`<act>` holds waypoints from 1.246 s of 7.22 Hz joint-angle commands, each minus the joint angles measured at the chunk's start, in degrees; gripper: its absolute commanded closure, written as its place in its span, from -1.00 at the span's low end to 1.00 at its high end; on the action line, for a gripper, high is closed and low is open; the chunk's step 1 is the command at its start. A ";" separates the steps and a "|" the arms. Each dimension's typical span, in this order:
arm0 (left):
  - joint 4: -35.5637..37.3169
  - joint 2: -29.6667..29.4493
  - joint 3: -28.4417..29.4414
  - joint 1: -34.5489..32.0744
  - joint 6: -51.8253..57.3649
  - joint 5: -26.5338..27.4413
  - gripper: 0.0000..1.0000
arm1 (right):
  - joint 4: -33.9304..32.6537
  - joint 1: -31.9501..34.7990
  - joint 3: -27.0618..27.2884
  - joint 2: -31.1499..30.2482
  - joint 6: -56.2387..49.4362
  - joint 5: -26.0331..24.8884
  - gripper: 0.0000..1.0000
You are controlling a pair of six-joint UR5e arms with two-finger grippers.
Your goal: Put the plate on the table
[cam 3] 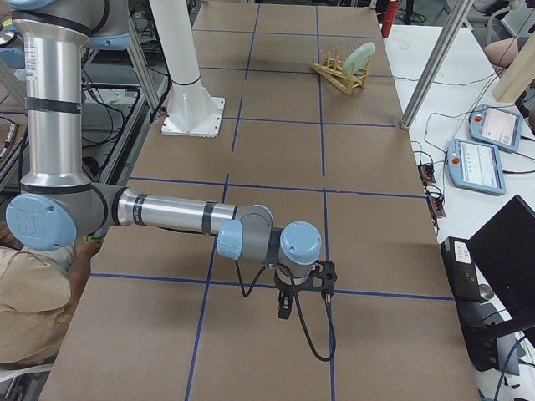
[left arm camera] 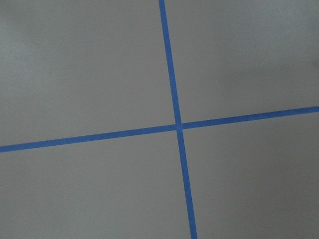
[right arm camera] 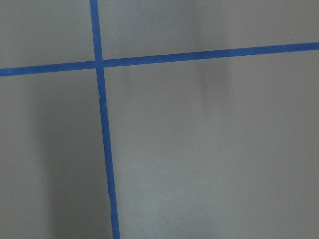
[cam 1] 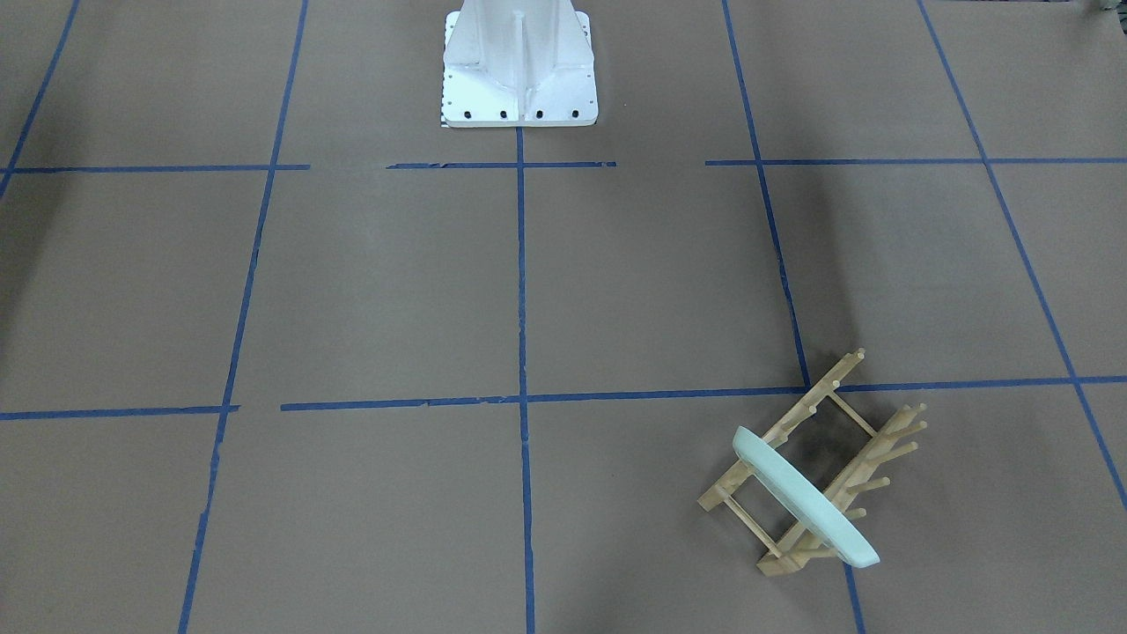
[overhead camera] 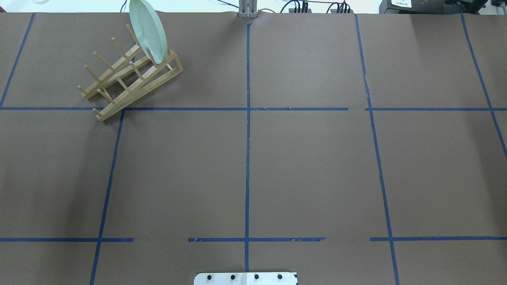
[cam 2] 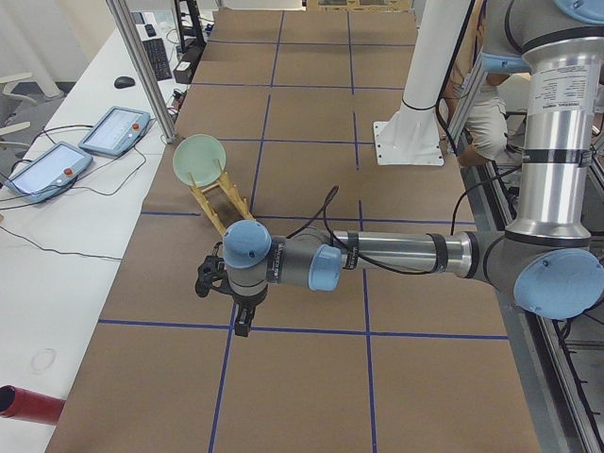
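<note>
The pale mint-green plate (cam 1: 806,497) stands on edge in the light wooden peg rack (cam 1: 797,418) on the brown taped table (cam 1: 387,291). In the overhead view the plate (overhead camera: 149,31) and rack (overhead camera: 134,85) sit at the far left. The left gripper (cam 2: 243,321) shows only in the exterior left view, hanging over the table well short of the plate (cam 2: 198,160). The right gripper (cam 3: 284,309) shows only in the exterior right view, far from the plate (cam 3: 359,57). I cannot tell whether either is open or shut. Both wrist views show only table and blue tape.
The white robot base (cam 1: 519,70) stands at the middle of the robot's side of the table. Control tablets (cam 2: 113,130) and cables lie on the white bench past the far edge. A metal post (cam 2: 142,66) rises next to the rack.
</note>
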 commanded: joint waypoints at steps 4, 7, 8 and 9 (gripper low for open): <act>4.99 -0.12 -1.12 0.49 -0.94 1.74 -1.00 | 0.00 0.00 0.00 0.00 0.00 0.00 -1.00; -2.72 0.41 -0.22 0.58 -13.75 -4.95 -1.00 | 0.00 0.00 0.00 0.00 0.00 0.00 -1.00; -10.93 -1.59 -0.76 3.10 -31.71 -8.75 -1.00 | 0.00 0.00 0.00 0.00 0.00 0.00 -1.00; -20.40 -3.96 -0.33 6.87 -46.85 -8.87 -1.00 | 0.00 0.00 0.00 0.00 0.00 0.00 -1.00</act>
